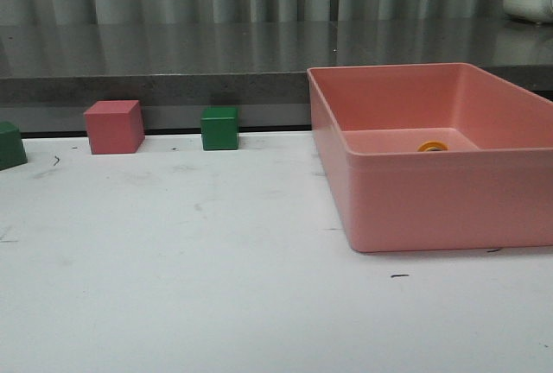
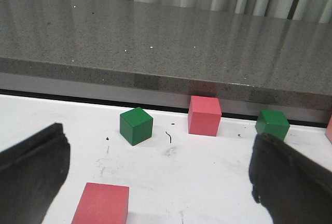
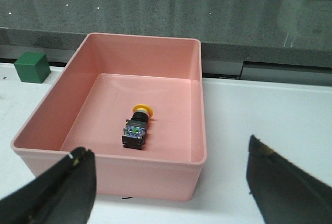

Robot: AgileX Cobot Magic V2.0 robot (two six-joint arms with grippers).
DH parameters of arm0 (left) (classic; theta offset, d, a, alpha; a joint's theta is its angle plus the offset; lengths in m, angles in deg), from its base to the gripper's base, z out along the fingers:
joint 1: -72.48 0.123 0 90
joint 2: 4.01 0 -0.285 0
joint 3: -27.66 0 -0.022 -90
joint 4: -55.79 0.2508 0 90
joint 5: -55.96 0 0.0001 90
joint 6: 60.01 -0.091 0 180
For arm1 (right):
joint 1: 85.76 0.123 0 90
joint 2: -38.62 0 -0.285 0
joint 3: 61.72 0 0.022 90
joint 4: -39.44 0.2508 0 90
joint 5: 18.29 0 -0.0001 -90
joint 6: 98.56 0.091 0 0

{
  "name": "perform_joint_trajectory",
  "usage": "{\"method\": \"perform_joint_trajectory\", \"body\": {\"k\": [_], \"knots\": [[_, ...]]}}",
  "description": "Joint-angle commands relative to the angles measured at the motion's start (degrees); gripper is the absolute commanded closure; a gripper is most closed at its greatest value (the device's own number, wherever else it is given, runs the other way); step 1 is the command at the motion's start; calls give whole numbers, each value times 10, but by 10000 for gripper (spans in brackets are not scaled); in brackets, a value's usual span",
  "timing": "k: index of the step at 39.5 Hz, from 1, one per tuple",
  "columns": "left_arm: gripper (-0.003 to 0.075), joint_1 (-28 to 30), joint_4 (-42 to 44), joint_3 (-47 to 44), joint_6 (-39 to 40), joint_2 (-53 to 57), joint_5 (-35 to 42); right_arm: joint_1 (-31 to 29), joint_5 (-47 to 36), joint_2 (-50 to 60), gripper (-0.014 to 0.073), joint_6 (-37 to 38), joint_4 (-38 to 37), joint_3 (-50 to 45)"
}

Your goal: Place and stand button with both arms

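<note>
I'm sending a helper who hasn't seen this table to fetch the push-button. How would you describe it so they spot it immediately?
Find the big pink plastic bin on the white table's right side. Lying on its floor, alone, is the small push-button: yellow mushroom cap, black blocky body. Unlike the pink and green cubes outside, it isn't a plain block.

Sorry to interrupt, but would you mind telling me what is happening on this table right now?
Nothing is being held yet. The button lies on its side on the floor of the pink bin, yellow cap toward the far wall. The right gripper hovers open in front of the bin, apparently lining up to reach in. The left gripper is also open, over the part of the table with the pink cubes and green cubes, touching none of them.
</note>
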Motion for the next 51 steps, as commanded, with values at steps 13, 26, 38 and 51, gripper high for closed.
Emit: {"method": "perform_joint_trajectory", "body": {"k": [13, 26, 38, 51], "knots": [[28, 0, -1, 21, 1, -8, 40, 0, -24, -120, -50, -5, 23, 90], [28, 0, -1, 21, 1, -8, 40, 0, 29, -365, -49, -5, 71, 243], [28, 0, -1, 21, 1, -8, 40, 43, 76, -580, -49, 14, 81, 370], [28, 0, -1, 21, 1, -8, 40, 59, 119, -754, -49, 95, 76, 481]]}}
